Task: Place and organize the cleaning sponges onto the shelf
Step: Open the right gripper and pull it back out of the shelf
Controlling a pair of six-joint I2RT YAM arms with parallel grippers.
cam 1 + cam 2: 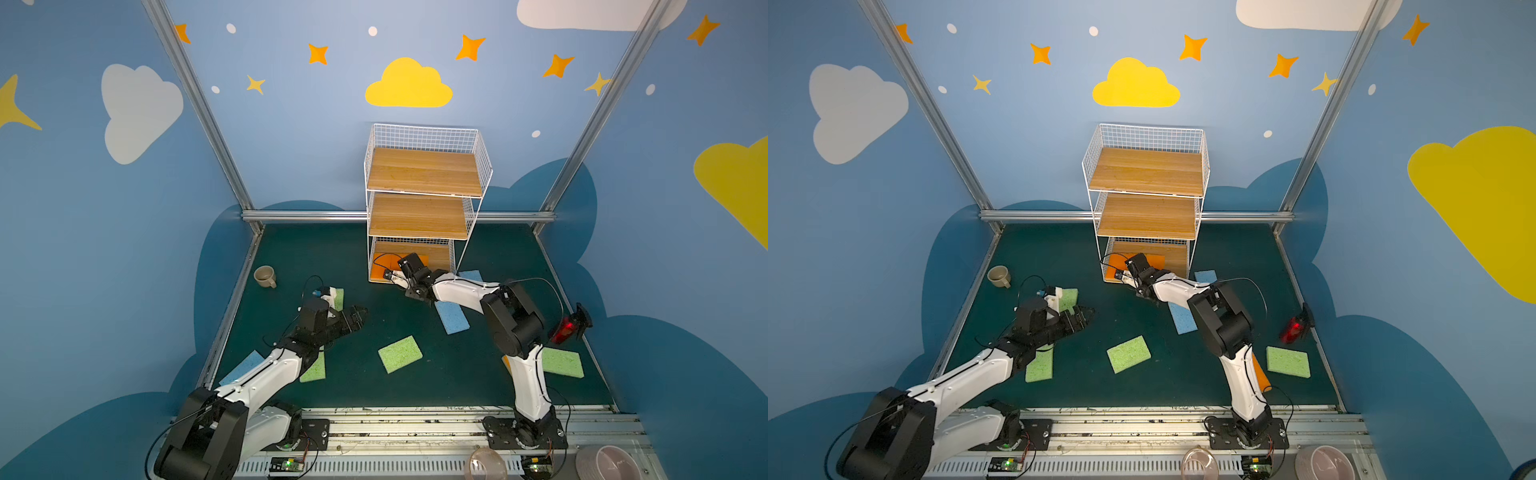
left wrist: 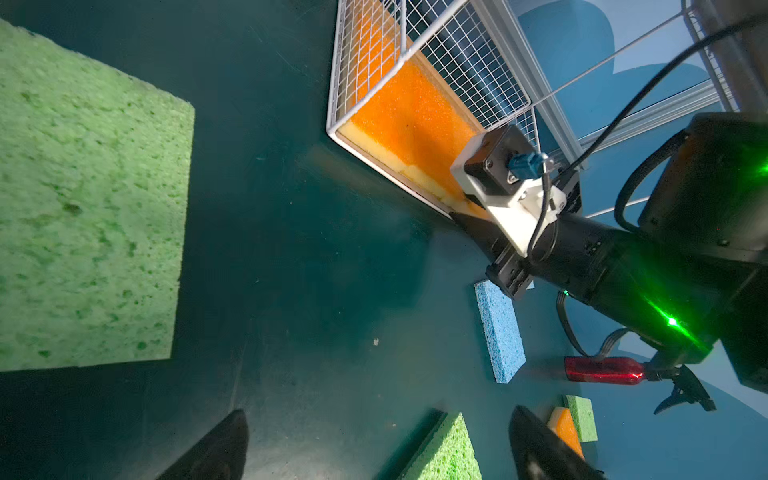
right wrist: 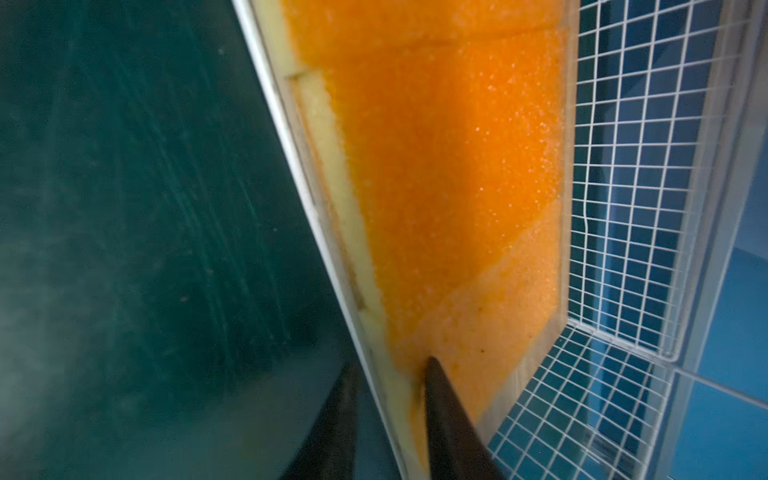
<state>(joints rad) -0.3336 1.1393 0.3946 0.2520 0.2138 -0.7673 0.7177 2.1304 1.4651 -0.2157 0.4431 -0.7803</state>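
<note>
Now the right pincer [image 3: 390,365] sits at the front lip of the bottom tier of the shelf [image 1: 424,170]. Its jaws are partly spread astride the rim, with one fingertip [image 3: 435,376] on the orange sponges [image 3: 449,166] lying flat on that board. The likely next pick is the blue sponge [image 1: 453,320]. It lies on the table [image 1: 332,257] just behind this pincer, under its forearm, long axis running away from the shelf. The left pincer [image 1: 358,316], spread wide and empty, hovers farther off.

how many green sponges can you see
4, all on the dark mat: far-left sponge, sponge half under the left arm, middle sponge, right-edge sponge. More could hide under the arms.
</note>
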